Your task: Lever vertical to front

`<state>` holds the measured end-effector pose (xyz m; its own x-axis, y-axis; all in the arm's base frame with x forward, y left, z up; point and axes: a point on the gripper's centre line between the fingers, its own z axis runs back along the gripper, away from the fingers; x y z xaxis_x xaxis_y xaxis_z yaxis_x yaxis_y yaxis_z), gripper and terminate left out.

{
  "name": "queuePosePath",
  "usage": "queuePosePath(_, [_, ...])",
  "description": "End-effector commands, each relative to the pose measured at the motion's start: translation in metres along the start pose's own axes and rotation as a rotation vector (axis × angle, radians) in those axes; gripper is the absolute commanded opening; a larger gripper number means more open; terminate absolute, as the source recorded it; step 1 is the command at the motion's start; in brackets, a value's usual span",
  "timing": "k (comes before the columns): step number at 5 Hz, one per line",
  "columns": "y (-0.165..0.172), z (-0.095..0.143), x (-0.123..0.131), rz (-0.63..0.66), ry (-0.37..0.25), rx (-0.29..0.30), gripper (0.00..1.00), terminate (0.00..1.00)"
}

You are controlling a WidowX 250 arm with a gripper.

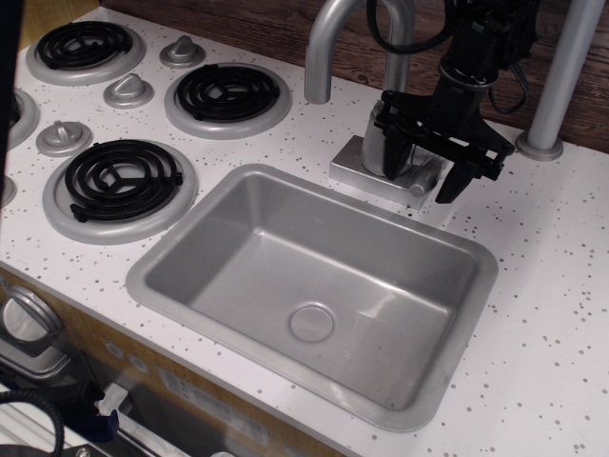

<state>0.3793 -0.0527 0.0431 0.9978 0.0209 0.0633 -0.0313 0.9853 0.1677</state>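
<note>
The lever (424, 178) is a slim silver rod on the right side of the faucet's cylindrical body (379, 143). It lies low and points toward the front, at the sink. My black gripper (422, 185) hangs from above with its jaws apart, straddling the lever. One finger (394, 160) is beside the faucet body and the other finger (451, 183) is to the right of the lever. The jaws do not press on the rod. The lever's hub is mostly hidden behind the gripper.
The curved gooseneck spout (328, 43) rises behind the faucet's square base (357, 171). A thick grey pole (563, 67) with a round foot stands at the back right. The grey sink (171, 257) lies in front. Stove burners (122, 179) and knobs are at the left.
</note>
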Motion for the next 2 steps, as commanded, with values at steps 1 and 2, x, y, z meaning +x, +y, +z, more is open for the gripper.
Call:
queuePosePath(1, [0.0026, 0.0397, 0.0065, 0.033, -0.040, 0.005, 1.00, 0.00])
queuePosePath(2, [0.0009, 0.0457, 0.0050, 0.031, -0.037, 0.016, 1.00, 1.00])
